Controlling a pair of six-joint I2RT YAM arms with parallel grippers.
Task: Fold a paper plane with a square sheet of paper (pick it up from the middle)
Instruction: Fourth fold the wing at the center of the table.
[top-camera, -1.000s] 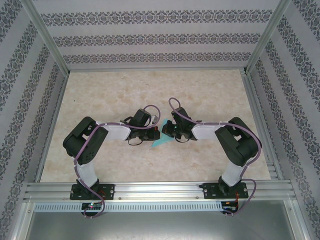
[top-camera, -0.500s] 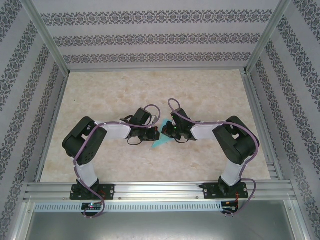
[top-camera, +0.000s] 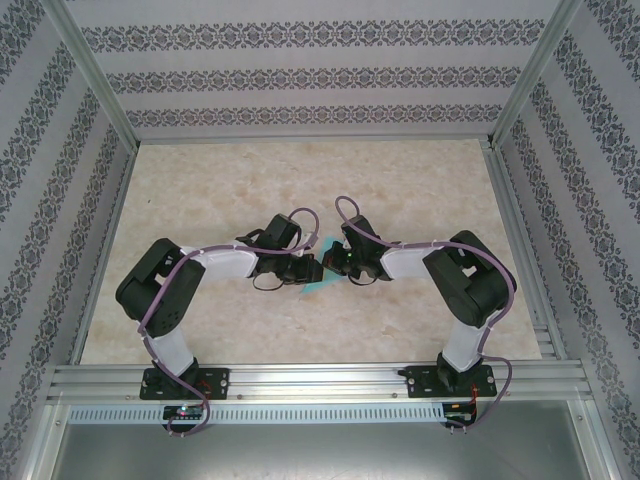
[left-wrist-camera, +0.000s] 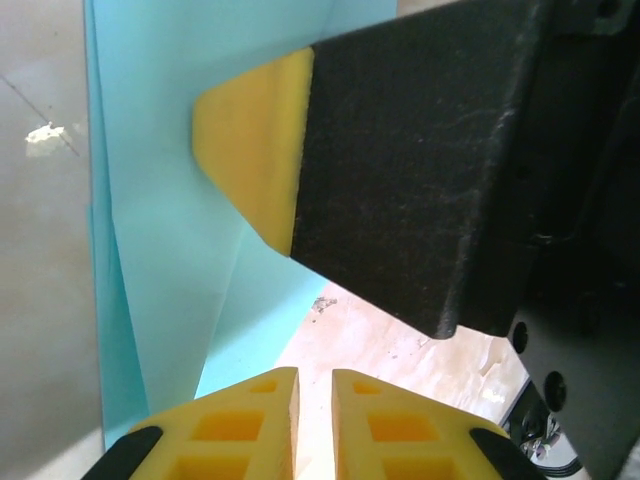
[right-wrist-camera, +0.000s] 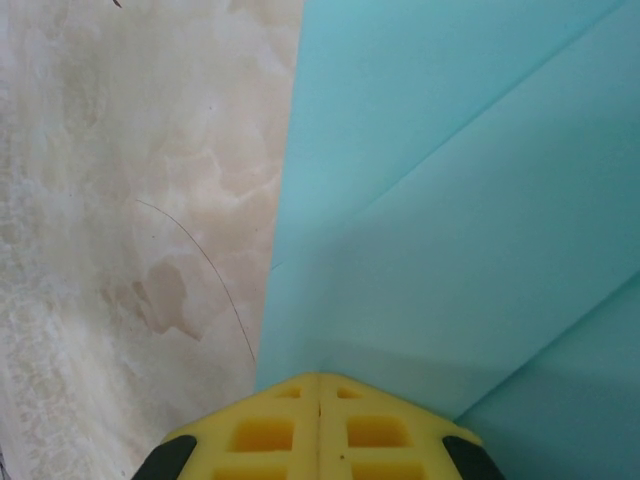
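The turquoise square sheet of paper (top-camera: 322, 283) lies creased on the table's middle, between the two grippers. In the left wrist view the paper (left-wrist-camera: 160, 200) covers the left side. My left gripper (left-wrist-camera: 314, 375) stands just off the paper's edge, open by a narrow gap with bare table showing through it. My right gripper (right-wrist-camera: 319, 378) is shut, its tips pressed on the paper (right-wrist-camera: 450, 200) by a fold line. One of its fingers (left-wrist-camera: 400, 150) reaches over the sheet in the left wrist view. In the top view the left gripper (top-camera: 312, 268) and right gripper (top-camera: 330, 266) nearly touch.
The pale marbled table (top-camera: 220, 190) is fenced by aluminium rails (top-camera: 320, 378) in front and patterned walls on the other sides. Purple cables loop over both wrists (top-camera: 300, 215).
My left gripper's jaws have parted a little. The left arm's elbow has swung slightly left and down while its wrist stayed by the paper. The right arm has barely moved.
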